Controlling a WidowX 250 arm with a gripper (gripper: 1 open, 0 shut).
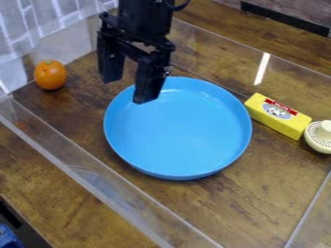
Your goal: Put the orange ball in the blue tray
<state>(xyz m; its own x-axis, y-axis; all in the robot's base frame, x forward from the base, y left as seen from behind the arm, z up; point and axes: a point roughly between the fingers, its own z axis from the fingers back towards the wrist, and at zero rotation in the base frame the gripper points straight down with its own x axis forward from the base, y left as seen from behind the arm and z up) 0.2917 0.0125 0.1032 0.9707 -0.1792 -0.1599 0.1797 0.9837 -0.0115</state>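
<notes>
The orange ball rests on the wooden table at the left, beside a clear wall. In the middle lies the blue tray, round, shallow and with nothing in it. My black gripper hangs pointing down over the tray's upper-left rim, to the right of the ball and apart from it. Its two fingers stand spread wide with nothing between them.
A small yellow box lies right of the tray, with a pale round lid-like object at the right edge. Clear plastic walls border the table at the left and front. A grey cloth hangs at the top left.
</notes>
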